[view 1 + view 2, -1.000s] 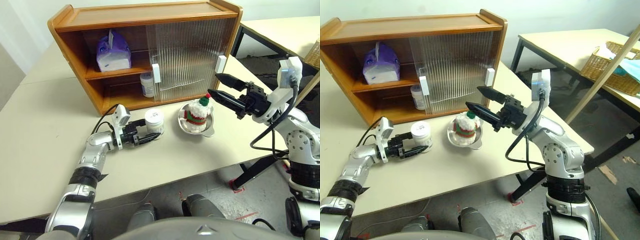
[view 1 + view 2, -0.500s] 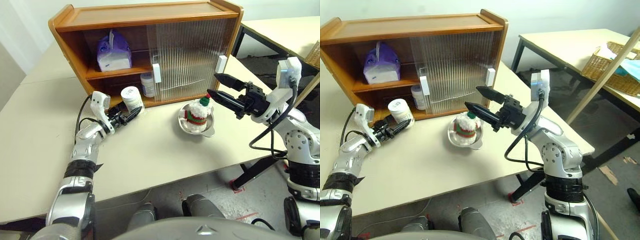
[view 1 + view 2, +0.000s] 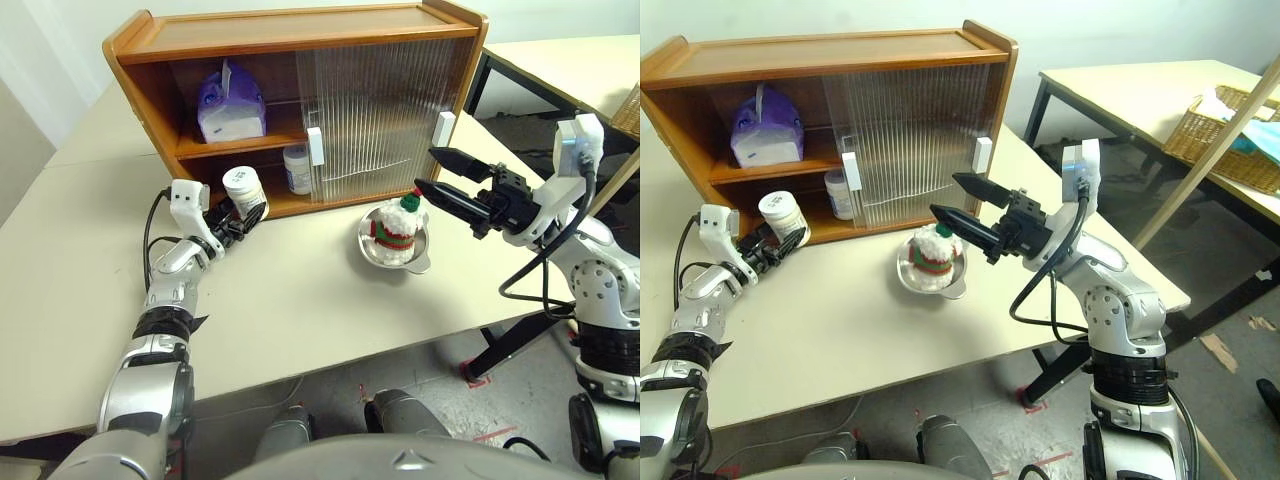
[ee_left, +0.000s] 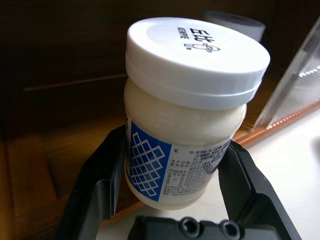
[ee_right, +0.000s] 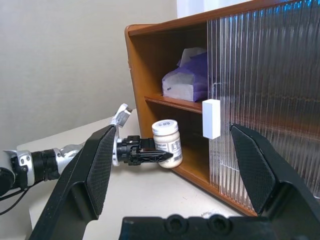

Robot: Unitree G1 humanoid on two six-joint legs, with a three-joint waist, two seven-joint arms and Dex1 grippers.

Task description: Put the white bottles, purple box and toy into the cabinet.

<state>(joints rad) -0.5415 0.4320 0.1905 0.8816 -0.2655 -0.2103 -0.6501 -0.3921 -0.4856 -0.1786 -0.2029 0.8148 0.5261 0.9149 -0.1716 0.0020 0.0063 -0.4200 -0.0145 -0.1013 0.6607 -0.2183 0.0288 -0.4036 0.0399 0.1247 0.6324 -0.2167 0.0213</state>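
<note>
My left gripper (image 3: 243, 207) is shut on a white bottle (image 3: 245, 190), holding it roughly upright above the table just in front of the cabinet's (image 3: 290, 30) open lower compartment. The left wrist view shows the bottle (image 4: 190, 115) clamped between both fingers. A second white bottle (image 3: 296, 168) stands inside on the lower shelf, beside the sliding door's edge. The purple box (image 3: 231, 105) sits on the upper shelf. In front of the closed doors, the toy (image 3: 395, 222) rests in a steel bowl (image 3: 420, 262). My right gripper (image 3: 428, 168) hovers open above and to the right of the toy.
Ribbed sliding doors (image 3: 380, 110) cover the cabinet's right half; its left half is open. Bare tabletop (image 3: 300, 300) lies between my arms. A second table (image 3: 1140, 90) with a wicker basket (image 3: 1230, 130) stands to the right across a gap.
My left gripper has carried the white bottle from the table beside the bowl leftward, up and toward the cabinet's open lower compartment. The right arm has kept still.
</note>
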